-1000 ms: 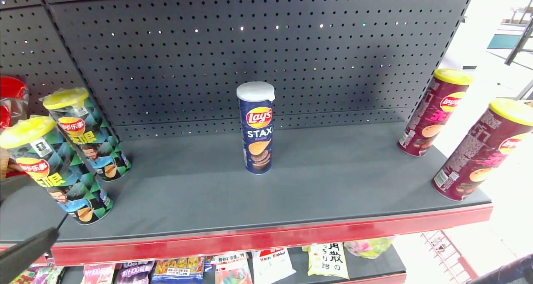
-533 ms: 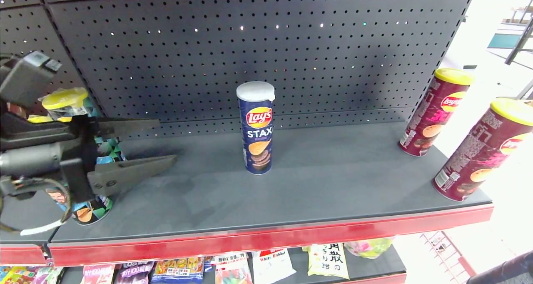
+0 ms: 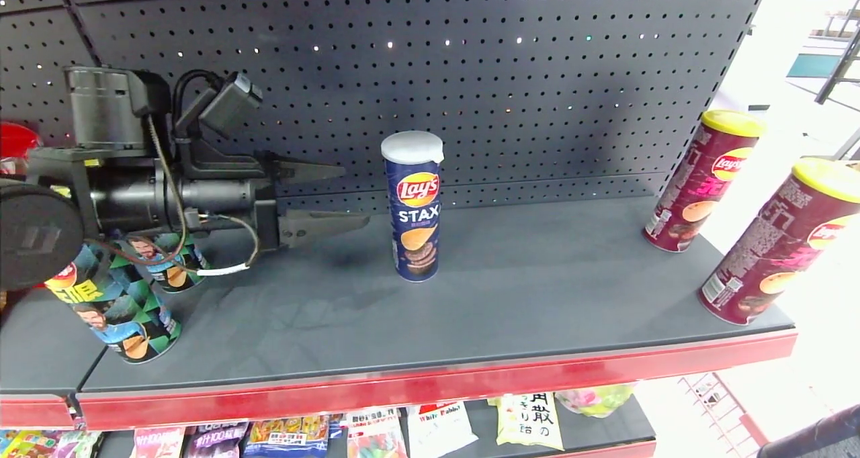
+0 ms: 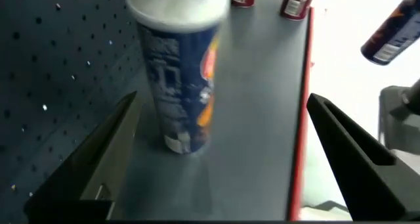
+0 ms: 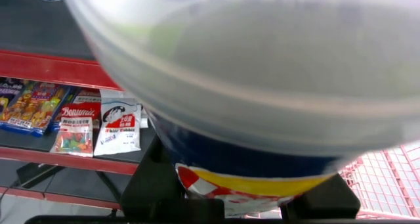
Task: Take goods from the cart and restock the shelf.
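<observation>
A blue chip can [image 3: 412, 206] with a white lid stands upright mid-shelf on the grey shelf board [image 3: 537, 290]. My left gripper [image 3: 354, 196] hangs open and empty just left of it, fingertips a short way from the can. In the left wrist view the same blue can [image 4: 180, 73] stands between and beyond the spread fingers [image 4: 98, 165]. My right gripper [image 5: 239, 207] is shut on another blue chip can [image 5: 249, 73], its clear lid close to the camera. That held can [image 4: 394, 33] also shows far off in the left wrist view.
Two green chip cans [image 3: 121, 303] stand at the shelf's left end, partly behind my left arm. Two maroon cans [image 3: 702, 182] [image 3: 772, 243] stand at the right end. The pegboard back wall [image 3: 470, 88] is close behind. Snack bags [image 3: 437, 428] fill the lower shelf.
My left arm has come in from the lower left corner of the head view and swept right along the shelf, its open fingers now close to the standing blue can. The cans have not moved.
</observation>
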Robot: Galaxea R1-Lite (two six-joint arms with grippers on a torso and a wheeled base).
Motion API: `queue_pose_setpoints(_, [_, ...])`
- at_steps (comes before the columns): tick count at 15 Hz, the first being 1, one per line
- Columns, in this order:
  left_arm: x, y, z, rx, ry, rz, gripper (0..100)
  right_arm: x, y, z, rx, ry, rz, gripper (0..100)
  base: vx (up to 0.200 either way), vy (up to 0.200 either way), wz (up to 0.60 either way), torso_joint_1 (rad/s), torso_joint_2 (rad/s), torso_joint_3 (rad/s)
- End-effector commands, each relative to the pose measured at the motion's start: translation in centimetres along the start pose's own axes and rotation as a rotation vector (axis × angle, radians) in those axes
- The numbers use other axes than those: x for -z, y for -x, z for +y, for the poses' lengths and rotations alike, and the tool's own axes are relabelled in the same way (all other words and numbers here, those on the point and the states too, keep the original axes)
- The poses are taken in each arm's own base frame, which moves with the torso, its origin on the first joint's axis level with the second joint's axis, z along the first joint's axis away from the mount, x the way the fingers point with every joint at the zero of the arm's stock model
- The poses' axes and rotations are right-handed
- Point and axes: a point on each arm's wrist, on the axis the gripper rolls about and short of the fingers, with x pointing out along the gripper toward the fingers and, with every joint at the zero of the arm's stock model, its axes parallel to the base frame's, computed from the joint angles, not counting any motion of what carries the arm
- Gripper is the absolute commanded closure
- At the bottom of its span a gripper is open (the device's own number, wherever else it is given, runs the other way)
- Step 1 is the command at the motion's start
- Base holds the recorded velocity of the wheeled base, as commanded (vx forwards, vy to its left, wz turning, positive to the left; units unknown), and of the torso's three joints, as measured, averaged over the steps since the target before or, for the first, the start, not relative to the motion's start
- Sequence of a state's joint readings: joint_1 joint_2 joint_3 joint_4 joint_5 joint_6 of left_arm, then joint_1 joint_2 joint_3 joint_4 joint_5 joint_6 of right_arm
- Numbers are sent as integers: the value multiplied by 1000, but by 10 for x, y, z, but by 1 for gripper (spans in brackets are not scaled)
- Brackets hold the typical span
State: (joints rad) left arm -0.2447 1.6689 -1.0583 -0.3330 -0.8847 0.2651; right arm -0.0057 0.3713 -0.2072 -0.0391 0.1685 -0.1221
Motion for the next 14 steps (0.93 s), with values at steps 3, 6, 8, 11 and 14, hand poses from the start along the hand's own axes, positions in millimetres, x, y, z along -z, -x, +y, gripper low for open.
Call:
queue_pose_setpoints(3, [8,-32,23,36,7,9,0,0,0,0,3,1,-2,100,0,0,0,0,0,0])
queue_pose_setpoints(6, [9,-43,27,56,6,8,0,0,0,0,3,0,3,100,0,0,0,0,0,0])
queue_pose_setpoints(8, [9,-49,34,55,2,5,0,1,-1,0,2,-1,7,100,0,0,0,0,0,0])
queue_pose_setpoints(11, [9,-64,41,70,-8,-2,0,1,-1,0,2,-1,9,100,0,0,0,0,0,0])
queue_pose_setpoints(14, [8,-77,42,93,-10,-7,0,1,-1,0,2,-2,10,100,0,0,0,0,0,0])
